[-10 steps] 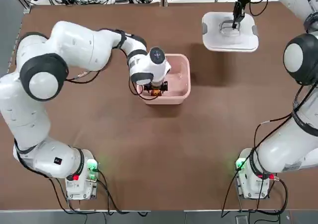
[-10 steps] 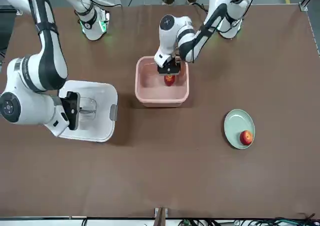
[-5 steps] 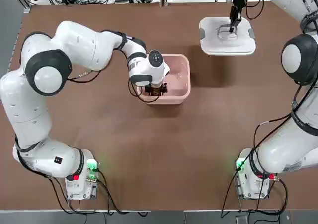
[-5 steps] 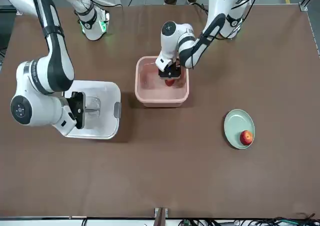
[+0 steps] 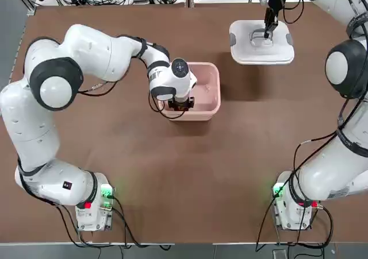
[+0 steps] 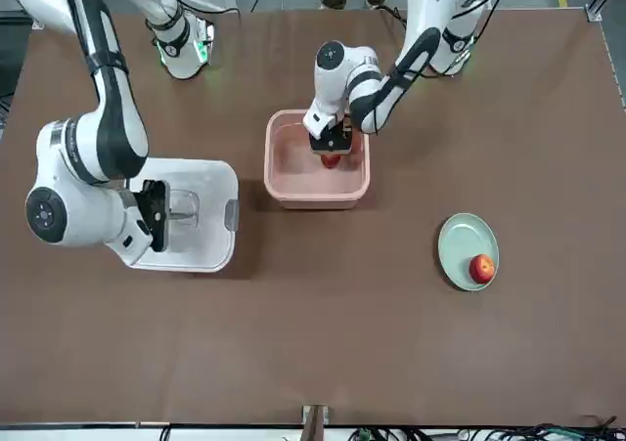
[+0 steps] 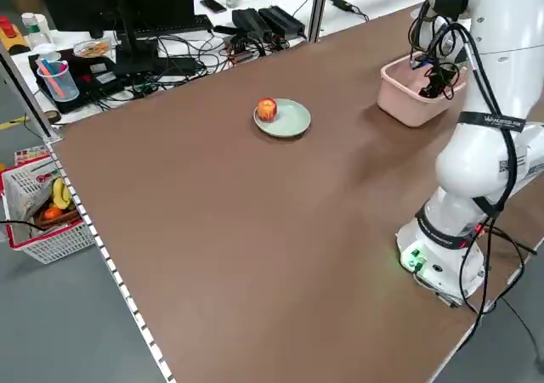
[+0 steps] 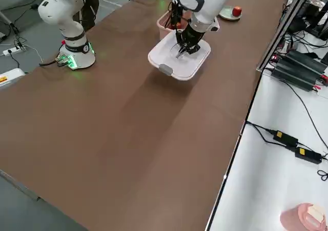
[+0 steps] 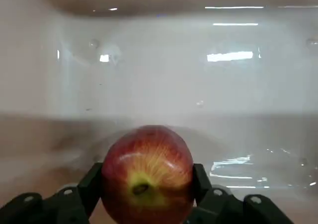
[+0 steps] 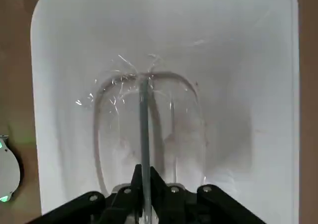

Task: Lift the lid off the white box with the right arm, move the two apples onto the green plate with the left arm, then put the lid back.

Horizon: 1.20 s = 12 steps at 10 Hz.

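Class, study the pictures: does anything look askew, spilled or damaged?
Nothing looks spilled or damaged. The square white plastic lid hangs in the air beside the pink square tub, but the right gripper grips its bar handle. The left gripper is at a red-yellow apple inside the tub.

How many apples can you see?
2: one apple on the green plate, one inside the pink box, between the left gripper's fingers.
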Available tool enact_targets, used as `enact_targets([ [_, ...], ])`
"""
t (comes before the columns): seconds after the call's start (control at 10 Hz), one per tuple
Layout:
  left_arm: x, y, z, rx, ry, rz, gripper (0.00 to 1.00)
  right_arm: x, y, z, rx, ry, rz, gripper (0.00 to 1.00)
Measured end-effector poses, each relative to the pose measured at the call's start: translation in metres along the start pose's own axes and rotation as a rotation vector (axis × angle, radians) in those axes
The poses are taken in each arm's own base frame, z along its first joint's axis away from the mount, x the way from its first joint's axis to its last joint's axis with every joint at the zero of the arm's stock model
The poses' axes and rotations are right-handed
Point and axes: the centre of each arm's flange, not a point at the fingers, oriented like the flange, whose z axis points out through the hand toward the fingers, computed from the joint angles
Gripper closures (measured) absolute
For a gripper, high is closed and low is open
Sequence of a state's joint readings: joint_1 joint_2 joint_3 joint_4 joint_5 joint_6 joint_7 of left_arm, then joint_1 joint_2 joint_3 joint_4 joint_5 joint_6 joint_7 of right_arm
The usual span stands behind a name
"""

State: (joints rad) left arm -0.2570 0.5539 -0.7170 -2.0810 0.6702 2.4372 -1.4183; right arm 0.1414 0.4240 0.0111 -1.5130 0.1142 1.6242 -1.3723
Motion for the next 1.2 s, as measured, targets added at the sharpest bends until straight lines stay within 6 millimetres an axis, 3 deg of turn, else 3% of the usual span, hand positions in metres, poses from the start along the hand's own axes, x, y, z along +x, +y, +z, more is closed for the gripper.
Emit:
enact_targets([
  [0.2,0.027,-0.005,-0.023,-0.036,0.029,-0.04,0.24,0.003,0.0,0.0,-0.006,0.001,-0.004,0.94],
  [0.5,0.085,-0.02,-0.108,-0.074,0.009,-0.099,0.24,0.003,0.0,-0.001,-0.009,0.001,-0.004,0.94],
  [0.8,0.132,-0.057,-0.184,-0.064,-0.03,-0.135,0.24,0.004,0.0,-0.001,-0.01,0.003,-0.004,0.94],
  [1.0,0.182,-0.116,-0.214,-0.07,-0.026,-0.121,0.24,0.012,-0.001,0.0,-0.011,0.01,-0.015,0.94],
  [1.2,0.236,-0.202,-0.213,-0.068,-0.017,-0.101,0.24,0.045,-0.009,0.006,-0.022,0.005,-0.024,0.94],
])
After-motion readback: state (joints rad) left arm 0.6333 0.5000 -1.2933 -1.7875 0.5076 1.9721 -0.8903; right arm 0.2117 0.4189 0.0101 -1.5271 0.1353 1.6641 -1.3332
